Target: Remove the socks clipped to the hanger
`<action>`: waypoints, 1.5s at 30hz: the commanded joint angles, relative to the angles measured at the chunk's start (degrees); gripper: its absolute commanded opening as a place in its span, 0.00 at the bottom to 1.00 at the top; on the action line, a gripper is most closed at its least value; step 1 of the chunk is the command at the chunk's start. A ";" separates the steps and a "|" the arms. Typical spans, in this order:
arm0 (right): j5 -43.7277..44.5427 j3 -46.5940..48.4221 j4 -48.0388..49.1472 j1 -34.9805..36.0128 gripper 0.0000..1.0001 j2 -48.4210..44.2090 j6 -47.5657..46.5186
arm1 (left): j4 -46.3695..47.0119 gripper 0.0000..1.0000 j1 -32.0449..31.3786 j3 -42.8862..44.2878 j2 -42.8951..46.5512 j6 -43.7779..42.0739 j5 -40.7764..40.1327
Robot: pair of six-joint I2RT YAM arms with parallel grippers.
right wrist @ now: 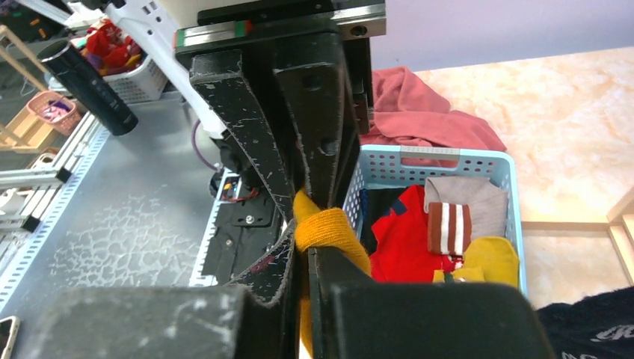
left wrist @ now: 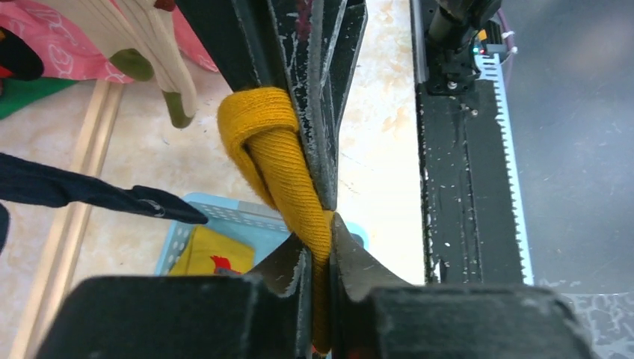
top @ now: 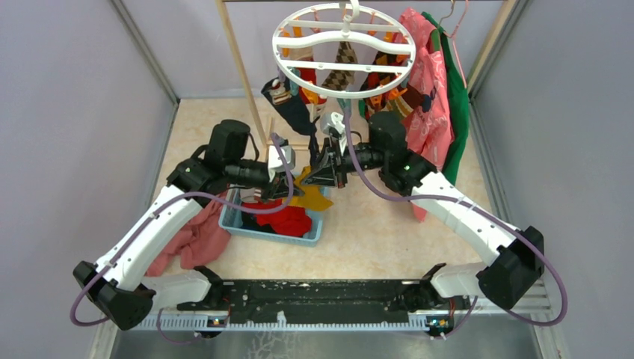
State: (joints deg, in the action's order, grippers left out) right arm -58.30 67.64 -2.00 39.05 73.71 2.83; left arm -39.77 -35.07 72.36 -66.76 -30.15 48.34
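Note:
A mustard yellow sock (top: 315,197) hangs between both grippers over the blue basket (top: 233,221). My left gripper (left wrist: 323,226) is shut on the sock (left wrist: 299,187), and my right gripper (right wrist: 303,241) is shut on its folded end (right wrist: 329,228). The two meet tip to tip below the hanger, left gripper (top: 299,178) facing right gripper (top: 323,173). The white ring hanger (top: 344,48) hangs above them with several socks clipped to it, among them an argyle one (top: 341,75) and a navy one (top: 290,105).
The basket (right wrist: 441,157) holds red, striped and yellow socks. A pinkish-red cloth heap (top: 196,241) lies left of it. Pink and green garments (top: 432,86) hang right of the hanger. A wooden post (top: 243,71) stands just left of it. Grey walls close in both sides.

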 commanded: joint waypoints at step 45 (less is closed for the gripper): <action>14.23 -0.84 -13.44 -11.63 0.86 -14.57 -18.72 | 28.13 0.93 -0.19 4.04 -5.57 15.48 -39.36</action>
State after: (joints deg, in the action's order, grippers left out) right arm -41.74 67.05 -18.46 27.57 59.37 -15.97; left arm -20.60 -35.07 74.81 -69.65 -21.08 10.72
